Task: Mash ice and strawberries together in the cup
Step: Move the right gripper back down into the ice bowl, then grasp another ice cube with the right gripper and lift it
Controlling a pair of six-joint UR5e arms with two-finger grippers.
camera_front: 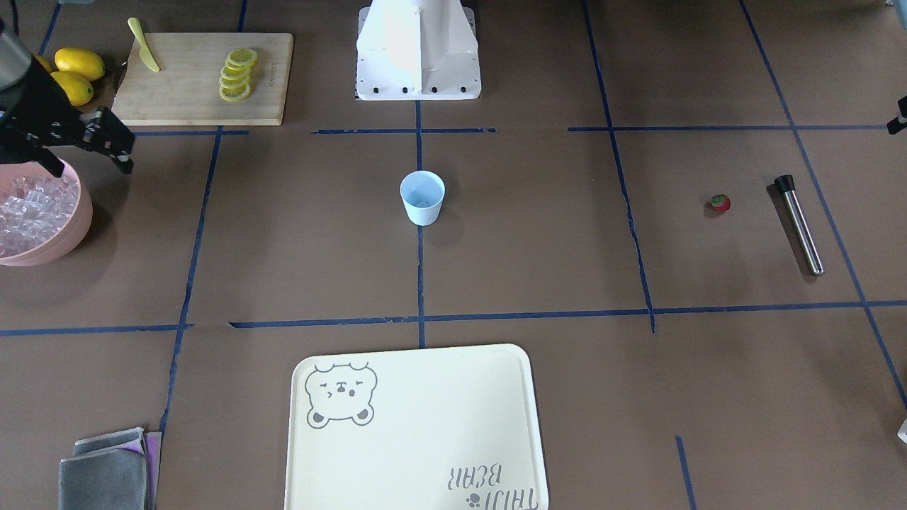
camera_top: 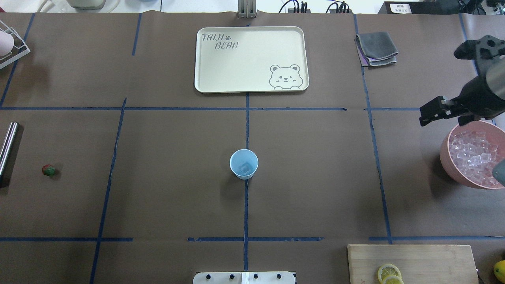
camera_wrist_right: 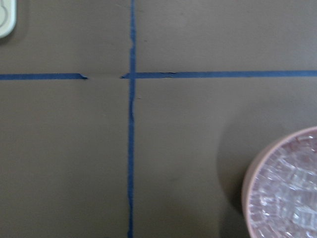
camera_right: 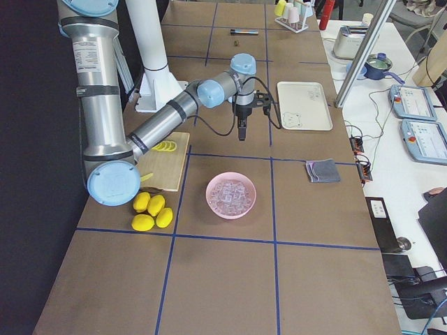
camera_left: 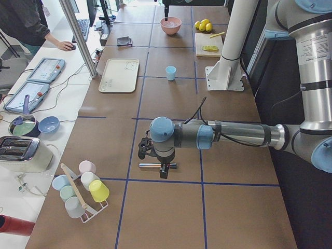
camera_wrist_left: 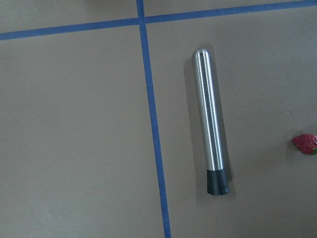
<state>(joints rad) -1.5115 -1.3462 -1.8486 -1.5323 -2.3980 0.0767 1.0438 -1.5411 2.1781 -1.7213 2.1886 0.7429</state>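
Note:
The pale-blue cup (camera_front: 422,197) stands upright at the table's middle, and the overhead view (camera_top: 244,163) shows one ice cube (camera_top: 245,169) in it. More ice (camera_top: 473,157) fills the pink bowl (camera_top: 446,157). My right gripper (camera_front: 91,164) hovers by that bowl's rim, open and empty. The strawberry (camera_front: 720,203) lies on the table next to a steel muddler (camera_front: 801,225). Both show in the left wrist view, strawberry (camera_wrist_left: 305,144) and muddler (camera_wrist_left: 210,121). My left gripper (camera_left: 153,162) hangs over the muddler; it is open.
A cutting board (camera_front: 184,92) with lemon slices (camera_front: 237,74) and a yellow knife (camera_front: 144,54) lies near the bowl, whole lemons (camera_front: 78,67) beside it. A cream tray (camera_front: 418,425) and folded cloths (camera_front: 106,471) lie on the far side. The robot base (camera_front: 418,49) stands behind the cup.

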